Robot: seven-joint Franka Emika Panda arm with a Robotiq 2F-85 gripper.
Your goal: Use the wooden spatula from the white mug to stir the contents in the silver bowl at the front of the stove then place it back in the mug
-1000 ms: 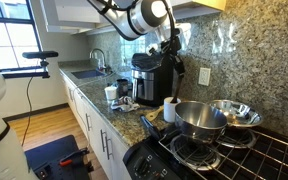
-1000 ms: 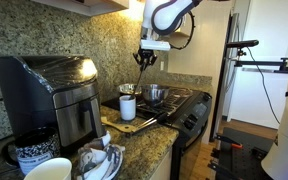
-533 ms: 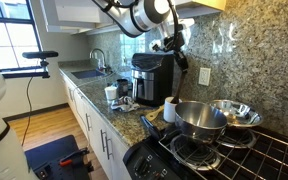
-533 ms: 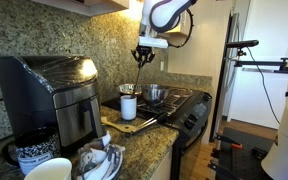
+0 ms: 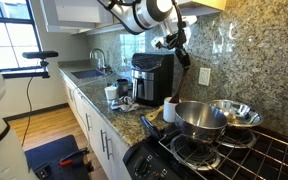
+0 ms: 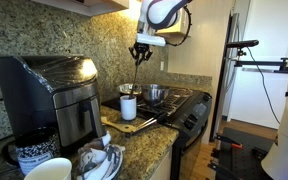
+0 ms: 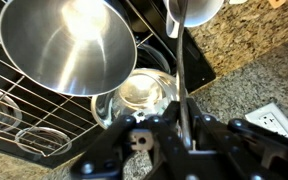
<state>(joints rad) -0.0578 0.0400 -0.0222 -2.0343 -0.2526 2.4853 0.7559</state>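
1. The tool [image 6: 143, 48] is clamped on the spatula [image 6: 137, 70], which still stands in the mug [image 6: 128, 106]
2. Its lower end is not yet clear of the rim; moving sideways too early could tip the mug on the table [image 6: 146, 150]
3. The grip is high on a long handle, so the spatula may swing or slip and knock the bowl [image 5: 198, 118] on the stove [image 5: 279, 156]

Air fryer [image 5: 149, 78], shiny shallow bowl [image 5: 236, 113]
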